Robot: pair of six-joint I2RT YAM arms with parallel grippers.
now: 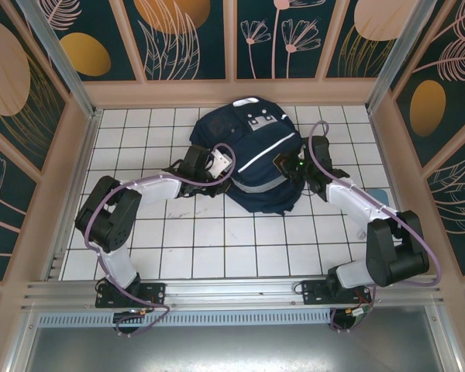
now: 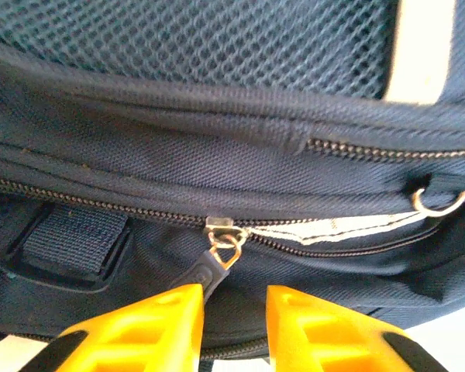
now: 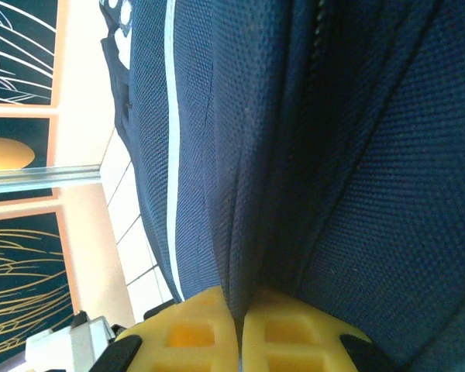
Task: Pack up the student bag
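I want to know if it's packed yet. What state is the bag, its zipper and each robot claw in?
bag: lying on the tiled table
zipper: partly open, pale lining showing
left gripper: open around the zipper pull
right gripper: shut on a fold of the bag

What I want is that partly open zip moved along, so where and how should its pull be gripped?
Grip the dark pull tab hanging from the slider on the student bag, not the small metal slider itself. Come in from its free end, as the left pincer does, one finger on each flat face: the tab is thin and dangles toward it.
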